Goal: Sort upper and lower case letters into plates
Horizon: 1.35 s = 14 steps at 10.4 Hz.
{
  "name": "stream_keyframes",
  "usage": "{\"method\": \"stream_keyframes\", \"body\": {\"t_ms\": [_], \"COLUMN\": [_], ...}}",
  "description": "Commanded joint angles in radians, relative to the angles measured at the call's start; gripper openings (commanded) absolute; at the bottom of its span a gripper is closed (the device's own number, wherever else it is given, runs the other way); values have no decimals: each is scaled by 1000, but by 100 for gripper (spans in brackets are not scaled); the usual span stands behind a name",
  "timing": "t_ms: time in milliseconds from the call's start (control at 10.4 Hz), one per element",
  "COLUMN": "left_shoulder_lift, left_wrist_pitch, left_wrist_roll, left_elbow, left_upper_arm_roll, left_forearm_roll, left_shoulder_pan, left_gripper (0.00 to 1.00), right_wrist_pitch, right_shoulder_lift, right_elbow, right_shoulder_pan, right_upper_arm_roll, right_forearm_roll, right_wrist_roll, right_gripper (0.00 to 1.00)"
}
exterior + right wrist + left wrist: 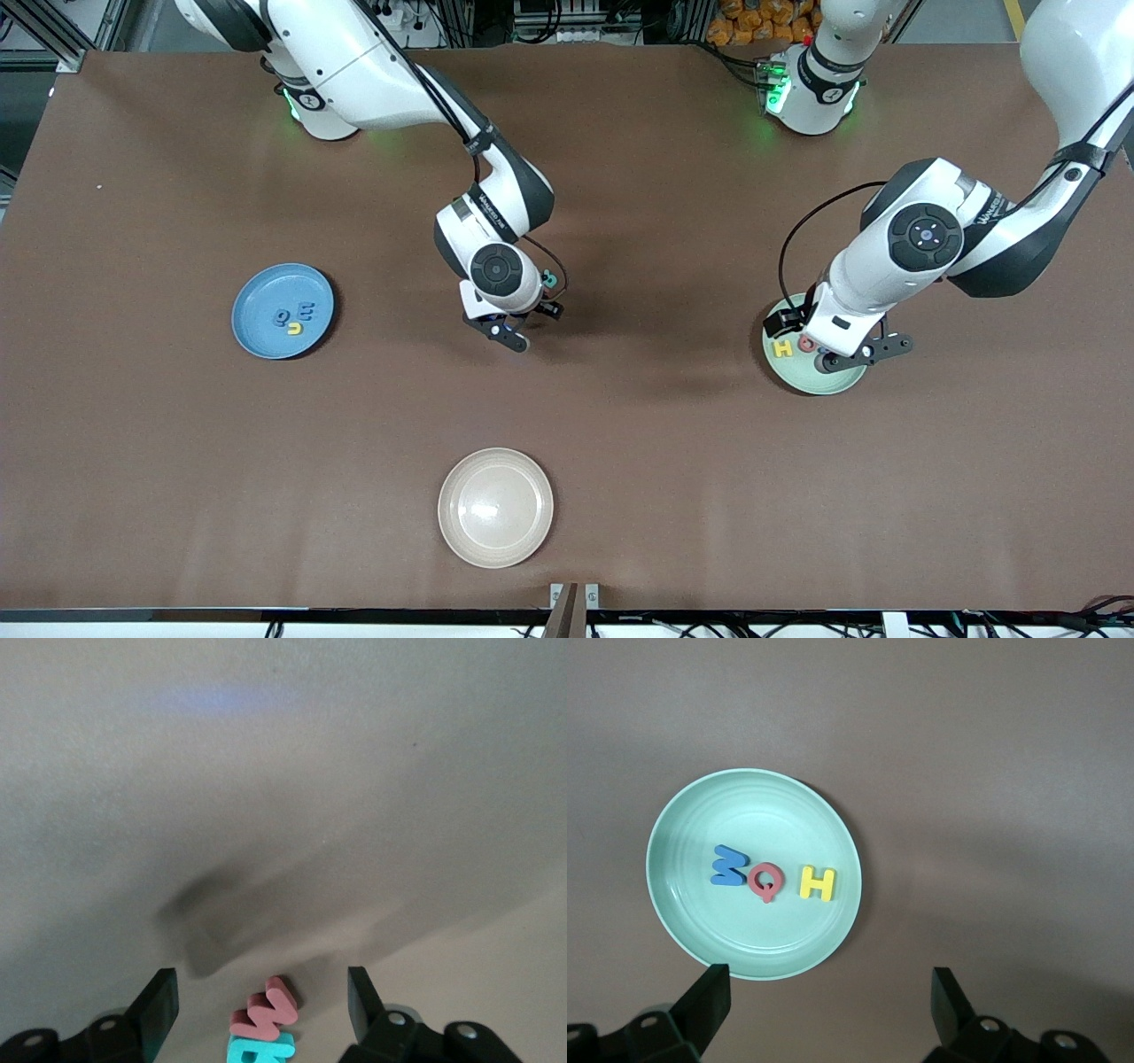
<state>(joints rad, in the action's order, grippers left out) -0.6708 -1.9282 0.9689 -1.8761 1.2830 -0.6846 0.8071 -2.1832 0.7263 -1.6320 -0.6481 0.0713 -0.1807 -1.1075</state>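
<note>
— What's nearest us?

— The cream plate [495, 507], bare, at the table's near edge. Not one of the sorting plates, I'd say. Both arms are working farther up.

— And the sorting plates?

— The mint plate [819, 379] sits toward the left arm's end, with a yellow H [818, 883], a red-pink Q [766, 881] and a blue letter [729, 866] in a row. The left gripper [864, 353] hangs over it, fingers spread wide, nothing between them; I'd call that arm waiting. The blue plate [283, 311] is toward the right arm's end, with a blue Q-like letter [282, 314], a blue E-like letter [306, 310] and a yellow curved letter [293, 329] in it.

— So what's left to sort?

— Two letters, lying on the bare table in the middle, a bit farther from us than the plates. From the right wrist camera, a pink letter [265, 1010], looking like a W or M, lies against a teal letter [260, 1049].

— And the right gripper?

— The right gripper [501, 327] is low over that spot, fingers parted, gripping nothing. The pair sits between its fingers, close up under the wrist, the pink one farther out toward the fingertips. It's plainly the nearer arm.

— The tricky bit?

— They're touching. My guess: the fingers must straddle the pink one alone, or both come up together.
</note>
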Motion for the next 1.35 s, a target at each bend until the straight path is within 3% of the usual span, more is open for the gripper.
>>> {"method": "stream_keyframes", "body": {"t_ms": [0, 481, 1251], "left_shoulder_lift": [14, 14, 11], "left_wrist_pitch": [21, 26, 26], "left_wrist_roll": [37, 187, 177], "left_elbow": [6, 9, 9], "left_upper_arm_roll": [6, 4, -4], "left_forearm_roll": [-9, 34, 34], "left_shoulder_pan": [-14, -118, -115], "left_gripper": [100, 100, 100], "right_wrist_pitch": [-39, -37, -32], "right_shoulder_lift": [-15, -19, -25], "right_elbow": [-38, -43, -58], "right_shoulder_pan": [-15, -21, -30], "right_upper_arm_roll": [-7, -5, -1], "right_forearm_roll": [9, 7, 7], "right_wrist_roll": [8, 18, 17], "right_gripper": [85, 81, 80]}}
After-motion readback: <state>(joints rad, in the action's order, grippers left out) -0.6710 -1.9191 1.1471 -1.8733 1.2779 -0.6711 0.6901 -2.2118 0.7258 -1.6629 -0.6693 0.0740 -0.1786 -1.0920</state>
